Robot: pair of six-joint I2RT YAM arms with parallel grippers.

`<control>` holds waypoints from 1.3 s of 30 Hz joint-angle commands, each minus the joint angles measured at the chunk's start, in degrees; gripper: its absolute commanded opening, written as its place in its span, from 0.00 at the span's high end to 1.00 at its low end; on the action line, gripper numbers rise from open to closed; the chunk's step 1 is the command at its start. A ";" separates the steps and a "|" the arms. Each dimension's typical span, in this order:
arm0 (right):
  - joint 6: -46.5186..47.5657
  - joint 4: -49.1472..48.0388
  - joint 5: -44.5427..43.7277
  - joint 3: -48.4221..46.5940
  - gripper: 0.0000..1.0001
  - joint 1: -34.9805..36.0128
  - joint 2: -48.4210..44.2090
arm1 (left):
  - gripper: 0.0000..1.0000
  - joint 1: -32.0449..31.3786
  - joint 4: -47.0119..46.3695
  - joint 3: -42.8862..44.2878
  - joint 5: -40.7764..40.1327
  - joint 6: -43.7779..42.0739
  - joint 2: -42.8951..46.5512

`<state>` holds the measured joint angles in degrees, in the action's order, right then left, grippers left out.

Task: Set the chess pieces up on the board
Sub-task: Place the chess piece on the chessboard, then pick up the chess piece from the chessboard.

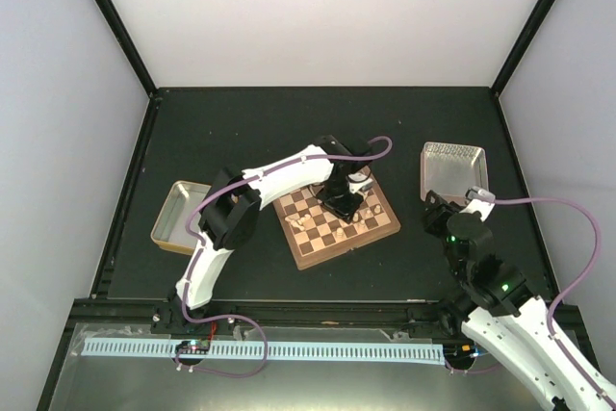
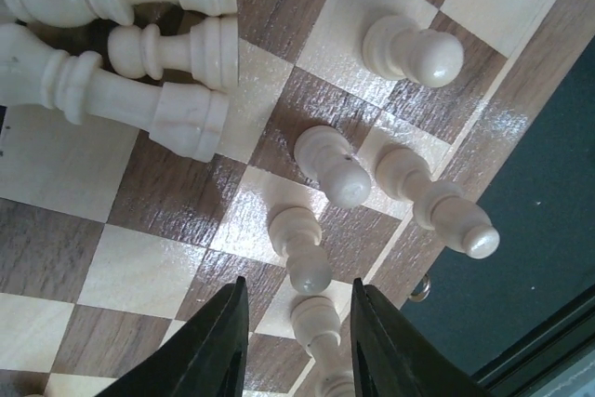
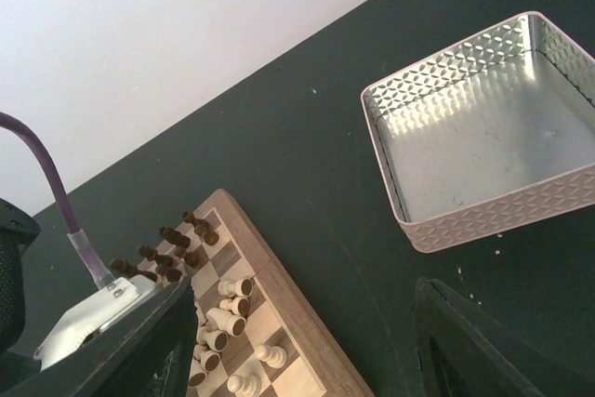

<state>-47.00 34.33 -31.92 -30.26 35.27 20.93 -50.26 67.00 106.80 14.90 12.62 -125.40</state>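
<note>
Looking at my left claw (image 2: 297, 290), low in its own view, I see its two black fingers (image 2: 218, 350) a little way apart and not squeezing anything. A small cream pawn (image 2: 319, 323) stands in the gap between them, with a thin bit of space on each side. Just above it in the frame stands a second pawn (image 2: 299, 248). More cream chess pieces (image 2: 333, 165) stand further up and to the right, near the edge. Three bigger cream pieces (image 2: 112, 104) crowd the upper left corner, close together. All of them are on the board (image 2: 56, 165), which has dark and light squares. Past its brown border, at the right of the frame, is the dark table (image 2: 539, 183). My right claw (image 3: 307, 350) is partly open and holds nothing. It hangs over the table, off the board. In its view a shiny metal tray (image 3: 483, 216) sits at the upper right. The board's corner shows at the lower left, with cream pieces lower down and dark chess pieces (image 3: 172, 248) above them.
</note>
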 commanded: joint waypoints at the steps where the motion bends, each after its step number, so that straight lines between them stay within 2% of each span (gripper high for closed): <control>1: -0.16 -0.82 0.92 -0.98 0.35 -0.28 0.73 | 0.68 -0.28 0.20 1.87 -2.82 -0.13 0.50; 5: 0.62 -1.12 2.77 -1.62 0.35 -0.26 2.25 | 0.67 -0.29 -0.68 1.14 -3.75 0.02 0.99; 11: 4.77 -4.11 10.55 -2.96 0.35 -0.26 6.69 | 0.61 0.34 -5.85 -3.98 -6.09 1.54 8.44; 16: 9.26 -7.45 20.80 -4.82 0.35 -0.28 13.37 | 0.58 2.62 -15.36 -15.40 -9.37 5.41 19.41; 22: 13.20 -10.85 32.76 -8.92 0.38 0.68 27.95 | 0.55 7.11 -27.90 -34.74 -12.96 11.10 36.66; 28: 13.34 -13.92 29.58 -15.76 0.39 10.11 43.78 | 0.49 11.96 -36.13 -53.14 -15.22 16.17 54.81; 32: 13.32 -15.10 27.03 -21.25 0.39 16.50 53.74 | 0.48 14.39 -37.60 -60.10 -16.97 19.63 62.76; 39: 15.80 -14.34 26.97 -29.30 0.41 22.53 67.31 | 0.41 17.92 -42.45 -70.87 -22.70 23.19 77.88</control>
<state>-33.39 20.49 -3.92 -56.47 55.70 84.01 -33.78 29.93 39.29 -3.27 32.49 -53.93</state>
